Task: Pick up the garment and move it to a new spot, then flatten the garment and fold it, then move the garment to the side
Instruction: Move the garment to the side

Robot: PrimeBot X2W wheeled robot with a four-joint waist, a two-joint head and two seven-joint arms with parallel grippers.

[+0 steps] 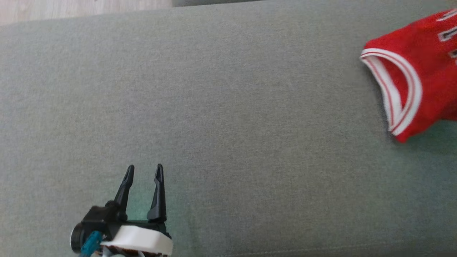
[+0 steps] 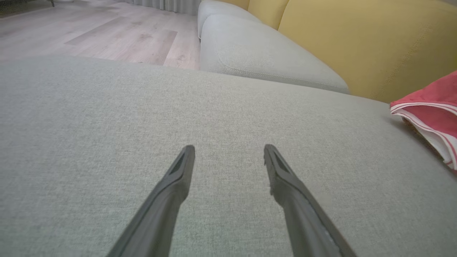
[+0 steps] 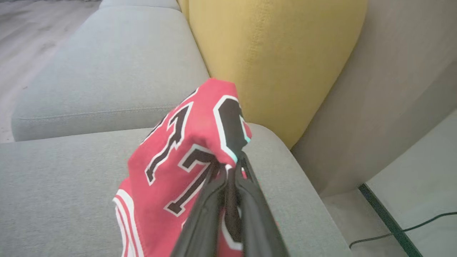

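Observation:
The garment [image 1: 423,73] is a red jersey with white trim and black lettering. It hangs bunched at the far right of the head view, its lower edge near the grey cushion [image 1: 228,107]. My right gripper [image 3: 230,164] is shut on the garment [image 3: 185,142], pinching a fold by the lettering and lifting it off the cushion. Low at the left of the head view my left gripper [image 1: 144,169] stands open and empty over bare cushion. Past the left fingers, the garment [image 2: 433,114] shows at the right edge.
Yellow back cushions [image 3: 271,53] stand behind the seat, and another grey seat cushion [image 2: 257,53] adjoins it. Wooden floor [image 2: 89,32] lies beyond the far edge. A black cable [image 3: 403,228] runs on the floor past the sofa's end.

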